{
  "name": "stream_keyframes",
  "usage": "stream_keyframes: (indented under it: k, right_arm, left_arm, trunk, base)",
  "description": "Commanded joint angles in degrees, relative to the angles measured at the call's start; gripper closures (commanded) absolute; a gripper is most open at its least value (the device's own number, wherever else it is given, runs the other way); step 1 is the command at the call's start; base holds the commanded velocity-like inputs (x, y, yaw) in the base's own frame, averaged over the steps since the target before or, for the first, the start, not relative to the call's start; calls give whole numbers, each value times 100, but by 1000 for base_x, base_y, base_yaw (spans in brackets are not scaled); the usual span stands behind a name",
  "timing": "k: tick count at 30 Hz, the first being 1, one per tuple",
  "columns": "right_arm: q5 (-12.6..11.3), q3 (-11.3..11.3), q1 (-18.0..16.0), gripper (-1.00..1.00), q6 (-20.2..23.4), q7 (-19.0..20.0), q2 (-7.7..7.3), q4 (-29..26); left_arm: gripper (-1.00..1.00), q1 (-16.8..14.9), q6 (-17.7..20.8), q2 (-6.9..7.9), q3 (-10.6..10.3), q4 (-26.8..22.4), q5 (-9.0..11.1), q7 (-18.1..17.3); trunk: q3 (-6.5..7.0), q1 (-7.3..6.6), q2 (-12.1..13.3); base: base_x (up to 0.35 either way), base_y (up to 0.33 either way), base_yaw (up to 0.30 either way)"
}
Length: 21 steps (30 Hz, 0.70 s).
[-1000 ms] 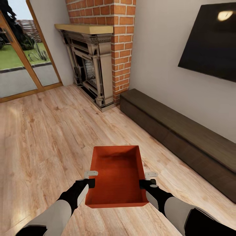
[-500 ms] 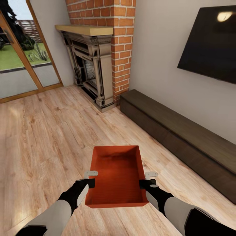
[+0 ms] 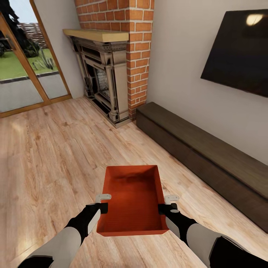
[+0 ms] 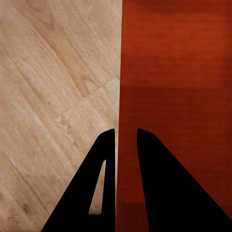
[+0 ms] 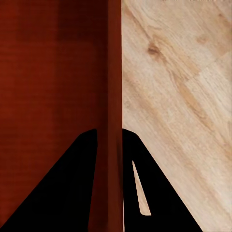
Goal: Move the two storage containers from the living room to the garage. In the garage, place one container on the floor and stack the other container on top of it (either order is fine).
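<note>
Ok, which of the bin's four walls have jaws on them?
The two long side walls: left gripper pinches one, right gripper the other. The storage container end walls are free.

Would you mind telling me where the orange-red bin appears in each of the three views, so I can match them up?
Head view: the bin sits low and central, held between both arms above the wood floor.
Left wrist view: its wall fills the right side, gripped by the left end effector.
Right wrist view: its wall fills the left side, gripped by the right end effector.
Shared landmark: the wood floor.
</note>
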Motion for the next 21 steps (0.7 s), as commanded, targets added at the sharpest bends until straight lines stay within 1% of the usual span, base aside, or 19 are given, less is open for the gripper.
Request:
stream_keyframes:
  k: [1,5,21]
  right_arm:
    - [39,127,-5,100,-228,-101,-92,1]
    - [49,127,-5,100,-241,-101,-92,1]
    - [51,118,-5,100,-260,-100,-101,1]
  left_arm:
    - [100,0,52,4,35,8,-82,80]
    - [100,0,52,4,37,0,-81,80]
    - [100,0,43,4,30,-36,-83,71]
  trunk:
    - [13,-22,37]
    - [85,-109,197]
    - [85,-109,197]
  base:
    - [0,0,0]
    - [0,0,0]
    - [0,0,0]
